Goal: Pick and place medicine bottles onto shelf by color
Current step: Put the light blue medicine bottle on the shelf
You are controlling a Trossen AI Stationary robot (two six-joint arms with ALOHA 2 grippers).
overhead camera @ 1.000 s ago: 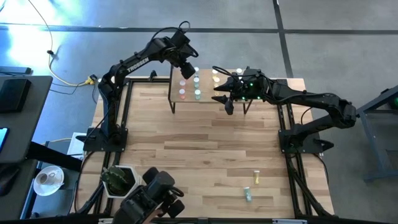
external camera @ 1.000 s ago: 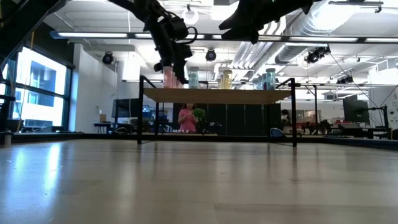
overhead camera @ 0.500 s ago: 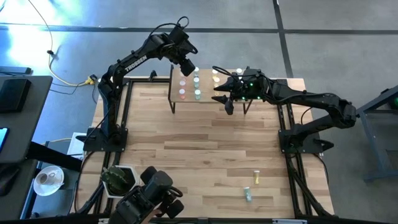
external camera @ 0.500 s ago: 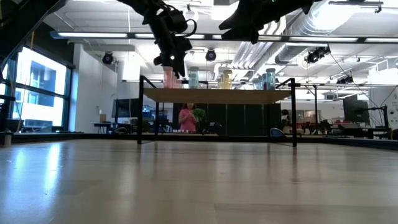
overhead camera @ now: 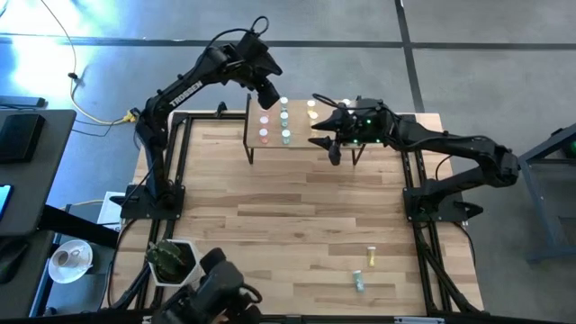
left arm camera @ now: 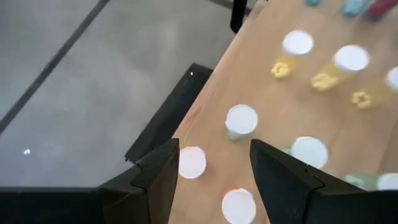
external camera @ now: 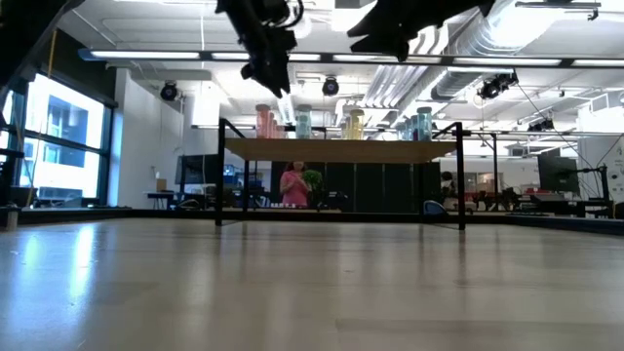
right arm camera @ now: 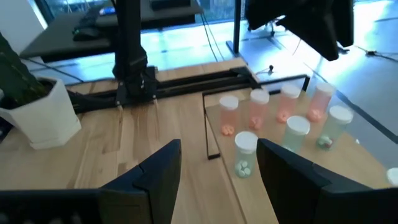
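- Two grippers hang above the shelf (overhead camera: 297, 135): left gripper (overhead camera: 270, 97) over its left end, right gripper (overhead camera: 329, 137) over its right.
- Both hold nothing, fingers apart.
- Most medicine bottles (overhead camera: 285, 136) stand on the shelf; two bottles (overhead camera: 364, 270) lie on the tabletop (overhead camera: 297, 216), well apart from it.

The wooden tabletop (overhead camera: 288, 216) carries a small raised shelf (overhead camera: 299, 144) near its far edge, a white pot with a plant (overhead camera: 171, 260) at one near corner, and two loose medicine bottles (overhead camera: 364, 270) lying near the other. More bottles stand upright on the shelf.
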